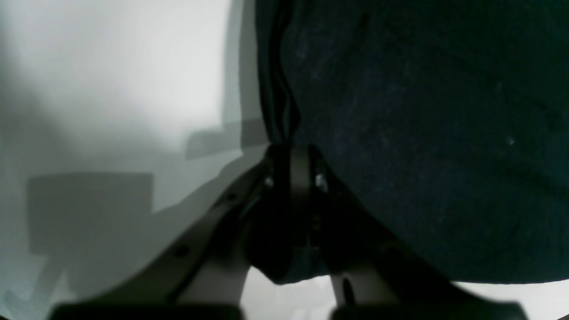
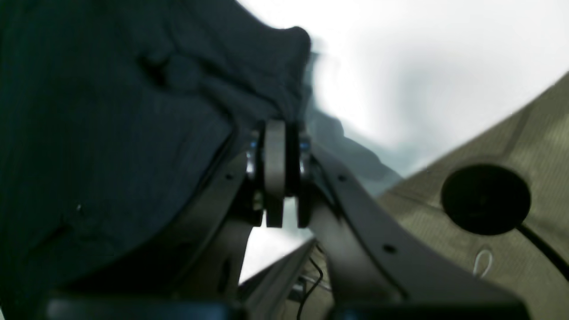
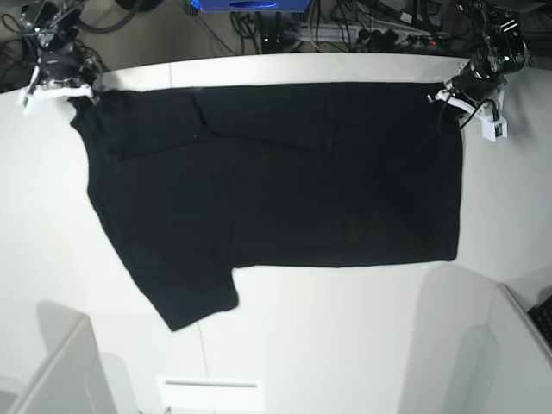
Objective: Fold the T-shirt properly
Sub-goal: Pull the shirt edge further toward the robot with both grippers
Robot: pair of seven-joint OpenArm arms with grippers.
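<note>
Black T-shirt (image 3: 276,181) spread plain side up on white surface (image 3: 362,328), far edge held. Left tool (image 3: 455,97) pinches far hem corner; right tool (image 3: 76,93) pinches shoulder corner. Recommended: keep cloth taut, drag shirt by both corners a little farther away from near edge, then let go.

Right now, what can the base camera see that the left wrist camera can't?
Only the base view shows the whole black T-shirt spread on the white table, one sleeve sticking out, and the right gripper. Only the left wrist view shows, up close, the left gripper with its fingers shut on the shirt's edge. Both show shirt, table and left gripper.
</note>
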